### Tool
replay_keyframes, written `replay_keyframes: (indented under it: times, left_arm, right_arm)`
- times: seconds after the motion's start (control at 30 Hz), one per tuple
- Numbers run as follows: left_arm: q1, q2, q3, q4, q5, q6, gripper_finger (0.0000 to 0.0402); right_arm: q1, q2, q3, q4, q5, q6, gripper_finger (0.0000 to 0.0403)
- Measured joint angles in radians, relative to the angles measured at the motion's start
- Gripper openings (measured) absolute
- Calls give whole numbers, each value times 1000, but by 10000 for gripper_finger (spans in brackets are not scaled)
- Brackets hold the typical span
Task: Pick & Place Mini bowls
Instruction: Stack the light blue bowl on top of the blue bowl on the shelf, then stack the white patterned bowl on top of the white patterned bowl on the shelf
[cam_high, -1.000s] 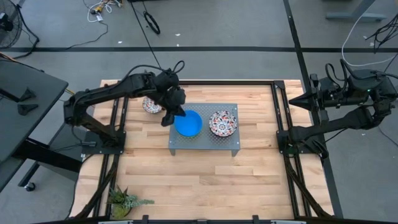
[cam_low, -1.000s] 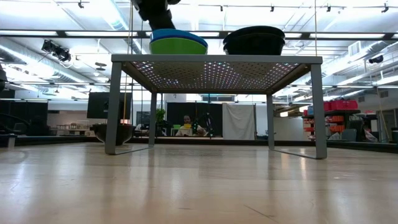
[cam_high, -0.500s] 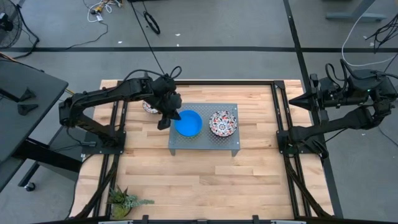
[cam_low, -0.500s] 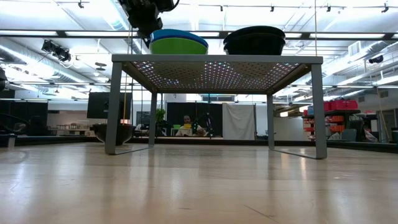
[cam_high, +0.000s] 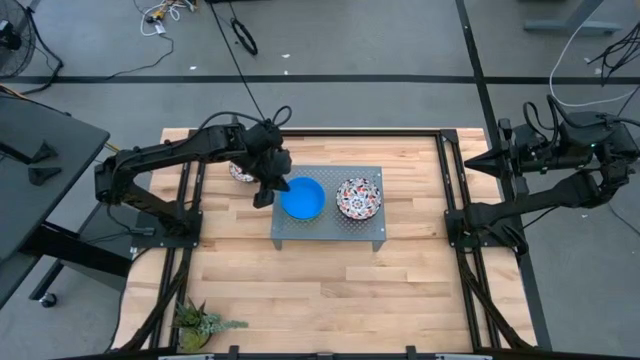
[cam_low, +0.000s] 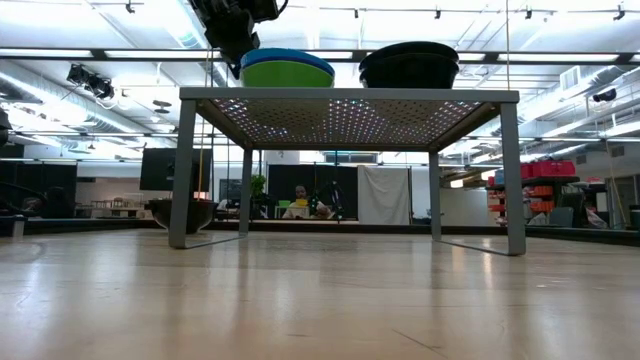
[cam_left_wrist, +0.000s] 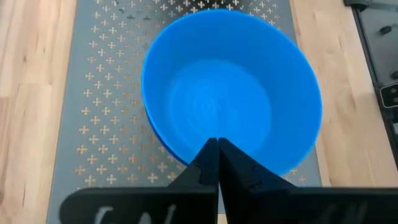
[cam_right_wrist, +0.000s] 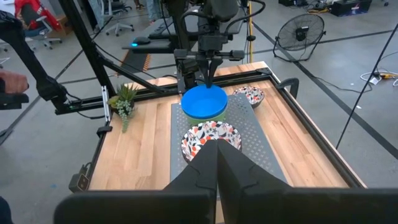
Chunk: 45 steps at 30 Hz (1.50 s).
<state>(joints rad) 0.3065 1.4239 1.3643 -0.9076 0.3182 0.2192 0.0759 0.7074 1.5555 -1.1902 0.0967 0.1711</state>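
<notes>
A bright blue bowl (cam_high: 302, 198) sits nested in a green bowl (cam_low: 286, 76) on the left half of the grey perforated tray (cam_high: 328, 232). A floral bowl (cam_high: 359, 198) tops a dark stack (cam_low: 408, 66) on the tray's right half. Another floral bowl (cam_high: 238, 172) rests on the table left of the tray, partly under my left arm. My left gripper (cam_left_wrist: 217, 144) is shut, its tips at the blue bowl's left rim, also in the high view (cam_high: 268, 192). My right gripper (cam_right_wrist: 217, 146) is shut and waits off the table's right edge (cam_high: 498, 160). My left gripper's shut fingertips (cam_left_wrist: 211, 149) stand over the blue bowl's left rim (cam_left_wrist: 163, 142), slanting down from the table's left. I cannot tell whether they touch it. The bowl sits level in the green bowl on the tray.
The tray stands on four legs (cam_low: 186, 170) above the wooden table. A small spiky plant (cam_high: 200, 322) stands at the near left corner. A person's hand (cam_right_wrist: 11, 82) shows beyond the table in the right wrist view. Bare wood lies in front of the tray.
My left gripper has gone toward the table's left edge, from above the blue bowl's left part to its left rim, then kept still. The bowls have stayed in place.
</notes>
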Motion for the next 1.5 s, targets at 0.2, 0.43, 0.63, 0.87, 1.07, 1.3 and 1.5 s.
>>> replay_keyframes:
  times: [0.2,0.43,0.63,0.87,1.07,1.3,1.5]
  left_arm:
    - [0,0,0,-25,-2,0,1]
    - [0,0,4,-21,-1,-26,1]
    - [-2,-20,29,-29,0,-54,1]
    - [-8,-79,55,-64,-16,-116,1]
    - [-10,-118,54,-173,-100,-212,1]
    - [-5,-138,54,-287,-177,-335,2]
    - [18,-143,34,-351,-193,-503,2]
  right_arm:
    - [0,0,0,0,0,0,6]
    - [0,0,0,0,0,0,7]
    - [0,0,0,0,0,0,7]
    - [0,0,0,0,0,0,7]
    - [0,0,0,0,0,0,7]
    - [0,0,0,0,0,0,7]
    - [0,0,0,0,0,0,7]
